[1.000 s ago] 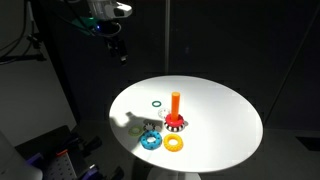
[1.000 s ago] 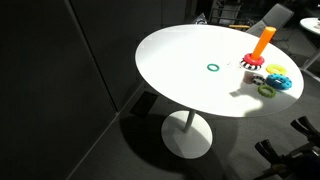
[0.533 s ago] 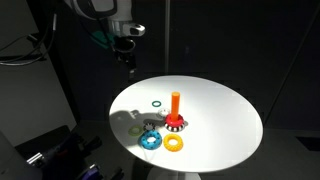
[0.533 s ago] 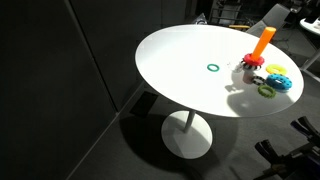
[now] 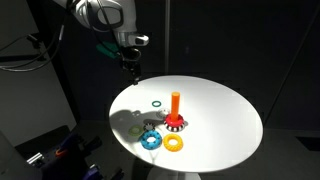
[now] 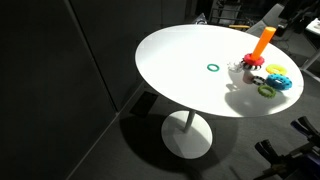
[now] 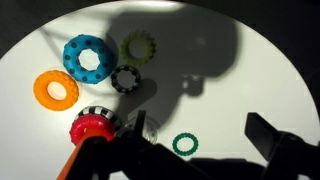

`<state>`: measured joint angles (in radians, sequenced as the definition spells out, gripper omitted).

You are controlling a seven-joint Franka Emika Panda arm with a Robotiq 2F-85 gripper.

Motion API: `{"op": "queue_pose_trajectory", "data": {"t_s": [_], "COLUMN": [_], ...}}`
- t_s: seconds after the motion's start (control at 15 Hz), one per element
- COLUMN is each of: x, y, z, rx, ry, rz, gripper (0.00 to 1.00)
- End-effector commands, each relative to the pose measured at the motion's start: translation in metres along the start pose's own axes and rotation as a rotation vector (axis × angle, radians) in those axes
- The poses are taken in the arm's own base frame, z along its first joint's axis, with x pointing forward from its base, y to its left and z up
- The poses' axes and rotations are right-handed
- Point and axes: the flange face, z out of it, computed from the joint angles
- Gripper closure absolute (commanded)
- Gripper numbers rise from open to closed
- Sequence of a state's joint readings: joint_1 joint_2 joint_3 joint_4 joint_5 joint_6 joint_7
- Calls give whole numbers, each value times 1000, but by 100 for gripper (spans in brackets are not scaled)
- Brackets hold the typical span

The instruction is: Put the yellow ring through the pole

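The yellow ring [image 5: 174,143] lay flat near the round table's [image 5: 220,120] front edge, just beside the blue ring [image 5: 150,140] and the pole [image 5: 173,104]. The gripper [image 5: 130,68] hung over the table's left part, its fingers apart.

Yellow ring [image 7: 56,90] — near the pole [image 7: 91,129]
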<state>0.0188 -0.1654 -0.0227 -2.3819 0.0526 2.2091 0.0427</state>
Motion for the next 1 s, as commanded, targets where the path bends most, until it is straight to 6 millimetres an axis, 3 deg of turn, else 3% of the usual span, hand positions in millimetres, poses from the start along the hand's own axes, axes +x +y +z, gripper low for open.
{"op": "queue_pose_trajectory", "data": {"t_s": [0.0,0.27,0.93], "x": [0,0,-1], "y": [0,0,15], "z": [0,5,69], "rx": [0,-15,-92], "ry": [-1,-11,-88], "rz": [0,0,6], "gripper": [0,0,0]}}
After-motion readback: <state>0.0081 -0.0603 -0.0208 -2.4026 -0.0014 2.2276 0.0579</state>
